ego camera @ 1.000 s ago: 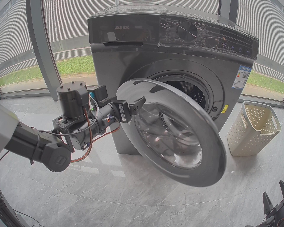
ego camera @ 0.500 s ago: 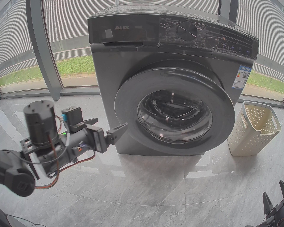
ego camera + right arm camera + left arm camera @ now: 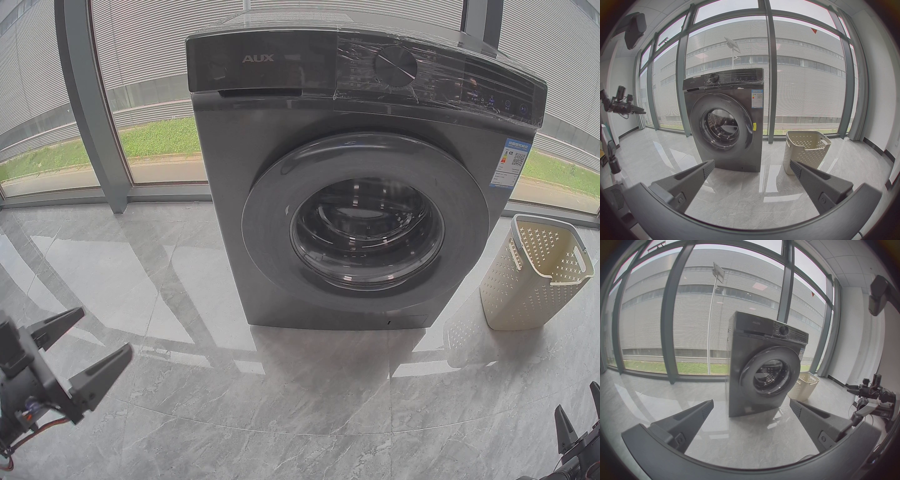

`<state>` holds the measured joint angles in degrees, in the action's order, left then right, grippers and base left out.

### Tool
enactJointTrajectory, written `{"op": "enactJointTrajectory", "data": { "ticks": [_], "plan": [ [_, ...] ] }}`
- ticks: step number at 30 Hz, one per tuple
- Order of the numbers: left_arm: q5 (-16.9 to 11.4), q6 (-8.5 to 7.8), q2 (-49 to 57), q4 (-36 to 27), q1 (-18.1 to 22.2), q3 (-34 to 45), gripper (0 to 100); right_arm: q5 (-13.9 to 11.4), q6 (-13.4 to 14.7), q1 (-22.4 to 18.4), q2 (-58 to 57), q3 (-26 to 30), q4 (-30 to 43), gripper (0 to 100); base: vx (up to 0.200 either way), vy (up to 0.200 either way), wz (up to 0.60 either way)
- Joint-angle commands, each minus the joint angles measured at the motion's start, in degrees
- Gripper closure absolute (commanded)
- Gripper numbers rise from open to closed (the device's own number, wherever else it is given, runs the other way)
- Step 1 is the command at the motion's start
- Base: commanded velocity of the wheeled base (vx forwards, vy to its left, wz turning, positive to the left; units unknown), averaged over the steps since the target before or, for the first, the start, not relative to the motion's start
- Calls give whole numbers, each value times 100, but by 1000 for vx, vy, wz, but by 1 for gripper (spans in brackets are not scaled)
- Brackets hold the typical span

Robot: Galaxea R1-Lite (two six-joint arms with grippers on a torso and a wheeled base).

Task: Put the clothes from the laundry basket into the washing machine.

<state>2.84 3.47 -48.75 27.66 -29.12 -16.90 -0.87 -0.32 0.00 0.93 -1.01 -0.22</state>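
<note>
We face a dark grey front-loading washing machine (image 3: pixel 250 187) that stands on a glossy grey marble-look tile floor (image 3: pixel 281 387) before tall glass window panes (image 3: pixel 156 94). Its round, glass-centred door (image 3: pixel 365 228) lies shut flat against the front. A cream perforated plastic laundry basket (image 3: pixel 537 275) stands upright on the floor near the machine's right side, with a narrow gap between the two. From our views we cannot make out what lies inside it or behind the door glass. Our left gripper (image 3: pixel 100 331) hangs low over the floor at the lower left of the head view, well apart from the machine. Its two dark fingers (image 3: pixel 690 418) are spread wide with nothing between them. Our right gripper (image 3: pixel 576 400) sits low at the lower right corner of the head view, well apart from both basket and machine. Its fingers (image 3: pixel 818 184) are likewise spread and hold nothing, and its wrist view looks between them toward the machine and the basket.
</note>
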Motion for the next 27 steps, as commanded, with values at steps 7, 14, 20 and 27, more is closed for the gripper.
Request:
{"op": "enactJointTrajectory", "data": {
  "ticks": [7,14,20,27],
  "plan": [
    [-56,-172,3311,-1351,1330,960,0,34,-3,0,-57,101,-4,0,0,0,0],
    [-64,-172,4172,-1369,1726,1654,0,25,-3,0,-57,101,-4,0,0,0,0],
    [6,-57,4339,-1562,1963,1681,0,7,-3,0,-57,101,-4,0,0,0,0],
    [-91,-303,4866,-2168,2991,1690,0,7,-3,-18,-49,101,-4,0,0,0,0]
  ]
}}
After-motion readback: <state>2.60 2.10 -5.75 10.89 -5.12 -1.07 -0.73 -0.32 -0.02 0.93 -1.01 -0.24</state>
